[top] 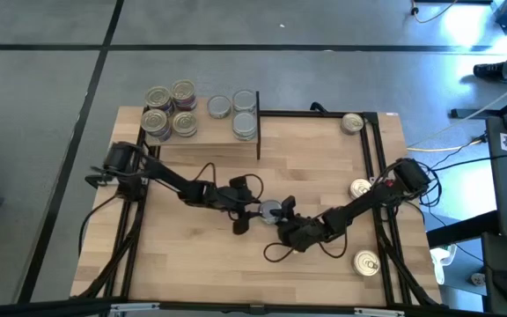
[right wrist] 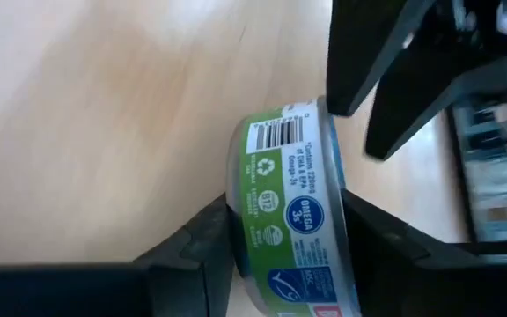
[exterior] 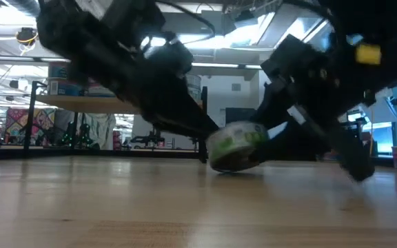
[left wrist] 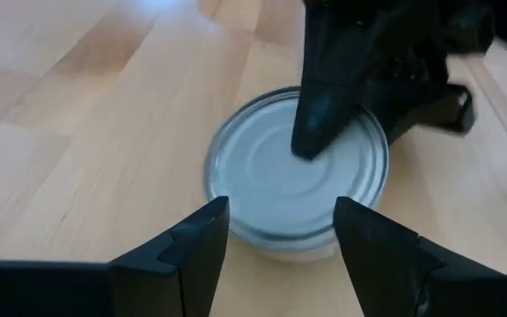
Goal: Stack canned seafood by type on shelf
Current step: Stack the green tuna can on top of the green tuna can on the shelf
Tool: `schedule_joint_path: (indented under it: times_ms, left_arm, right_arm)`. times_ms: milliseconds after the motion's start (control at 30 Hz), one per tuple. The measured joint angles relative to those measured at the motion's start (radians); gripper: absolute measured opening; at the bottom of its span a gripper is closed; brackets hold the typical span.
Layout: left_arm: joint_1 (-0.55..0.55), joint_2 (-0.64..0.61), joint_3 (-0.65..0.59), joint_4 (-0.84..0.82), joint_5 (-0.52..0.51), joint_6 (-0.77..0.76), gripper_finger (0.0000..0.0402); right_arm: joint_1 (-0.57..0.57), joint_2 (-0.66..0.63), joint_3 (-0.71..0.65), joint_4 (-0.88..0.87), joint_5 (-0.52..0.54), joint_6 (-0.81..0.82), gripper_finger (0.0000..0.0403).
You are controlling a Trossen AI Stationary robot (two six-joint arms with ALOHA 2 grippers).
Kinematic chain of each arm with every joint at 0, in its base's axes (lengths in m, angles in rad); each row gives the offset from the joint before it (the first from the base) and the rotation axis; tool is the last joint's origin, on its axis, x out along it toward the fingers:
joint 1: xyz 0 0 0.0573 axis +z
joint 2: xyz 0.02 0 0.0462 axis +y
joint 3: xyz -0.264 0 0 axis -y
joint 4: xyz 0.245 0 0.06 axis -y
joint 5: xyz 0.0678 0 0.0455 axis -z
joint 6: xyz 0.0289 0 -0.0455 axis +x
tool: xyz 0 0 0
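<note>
A short round tin [top: 271, 210] with a green label [right wrist: 282, 189] and a plain silver top [left wrist: 280, 189] sits tilted at mid-table between both grippers. My left gripper [top: 255, 210] reaches it from the table's left, and my right gripper [top: 282, 220] from the right. The left is part open, and the right is closing on it. Several more tins [top: 170, 110] stand in stacks on the low wooden shelf [top: 205, 128] at the far left, and a silver-topped stack [top: 246, 114] stands at its right end. My left gripper has the tin's round wall [left wrist: 240, 231] between its two fingers, at the side nearest that arm. The fingers slant down from the table's left. The tin's silver top tips toward this arm. My right gripper pinches the tin across its height, one finger [left wrist: 317, 123] flat on the silver top and the other on the opposite face [right wrist: 340, 220]. It comes slanting down from the table's right. The tin [exterior: 236, 146] is tilted; whether its lower edge touches the table I cannot tell.
Three gold-lidded tins lie loose along the table's right side: far [top: 352, 123], middle [top: 361, 187] and near [top: 367, 262]. A black frame post [top: 259, 136] marks the shelf's right end. Bare wood lies between the arms and the table's near edge.
</note>
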Motion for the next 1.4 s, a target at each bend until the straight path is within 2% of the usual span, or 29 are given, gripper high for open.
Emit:
schedule_joint_path:
  times_ms: [67,100,167,300,367,500,700,1000,1400]
  left_arm:
    - [-0.015,-0.072,-0.002,-0.121,-0.001,-0.007,0.0208]
    - [-0.028,-0.109,-0.006,-0.195,-0.007,-0.011,0.0208]
    - [-0.057,-0.178,-0.006,-0.324,-0.037,-0.021,0.0208]
    - [-0.137,-0.315,-0.028,-0.493,-0.194,-0.078,0.0208]
    - [-0.197,-0.366,-0.066,-0.538,-0.239,-0.117,0.0208]
    - [-0.297,-0.456,-0.156,-0.503,-0.354,-0.194,0.0208]
    - [-0.421,-0.515,-0.255,-0.478,-0.482,-0.351,0.0208]
    - [-0.525,-0.521,-0.302,-0.485,-0.558,-0.472,0.0208]
    - [-0.554,-0.520,-0.302,-0.479,-0.572,-0.474,0.0208]
  right_arm:
    - [-0.001,-0.038,-0.002,-0.012,-0.012,0.060,0.0157]
    - [-0.003,-0.059,-0.007,-0.026,-0.013,0.072,0.0134]
    - [-0.005,-0.094,-0.008,-0.037,-0.023,0.104,0.0140]
    - [-0.005,-0.179,-0.002,-0.015,-0.016,0.128,0.0140]
    - [-0.004,-0.198,0.014,-0.027,-0.016,0.130,0.0140]
    - [-0.017,-0.210,0.088,-0.035,-0.018,0.088,0.0140]
    - [-0.069,-0.199,0.240,-0.187,-0.033,0.025,0.0140]
    - [-0.174,-0.175,0.397,-0.187,-0.038,-0.131,0.0140]
    - [-0.342,0.011,0.672,-0.188,-0.063,-0.371,0.0140]
